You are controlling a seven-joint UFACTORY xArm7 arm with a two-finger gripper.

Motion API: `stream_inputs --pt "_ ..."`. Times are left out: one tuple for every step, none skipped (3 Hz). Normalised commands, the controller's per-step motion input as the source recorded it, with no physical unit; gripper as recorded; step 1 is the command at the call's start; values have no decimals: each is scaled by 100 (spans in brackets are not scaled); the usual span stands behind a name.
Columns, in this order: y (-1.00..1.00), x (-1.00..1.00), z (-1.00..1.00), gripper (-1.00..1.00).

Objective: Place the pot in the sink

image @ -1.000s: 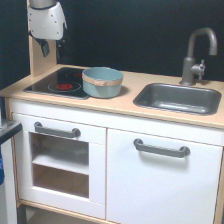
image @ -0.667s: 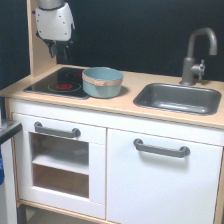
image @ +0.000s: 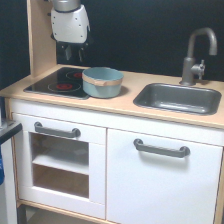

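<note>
A white toy kitchen cabinet [image: 125, 165] fills most of the view, with a pale wooden countertop [image: 120, 102] across its top and two grey bar handles on its front. No brand, label or writing can be read anywhere on it. A tall wooden side panel [image: 40, 35] rises at the ten o'clock corner.

The sink [image: 177, 97], a dark grey basin with rounded corners, lies at about three o'clock from the pot, its long side running across the counter, and nothing is in it. The curved grey faucet [image: 195, 52] stands just behind it.

The black stovetop [image: 57, 82] with red rings sits toward nine o'clock.

The arm's white casing hangs at eleven o'clock, above the stovetop and behind the pot. Its dark gripper [image: 71, 54] points down, holds nothing, and I cannot tell how far its jaws are parted.

The pot [image: 102, 81] stands upright on the counter, mouth up, touching the stovetop's right edge, well apart from the sink. It is round, so no long axis shows.
</note>
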Motion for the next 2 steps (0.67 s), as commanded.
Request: stream_inputs --pt "21 26 -84 100" --pt "15 13 -91 100"
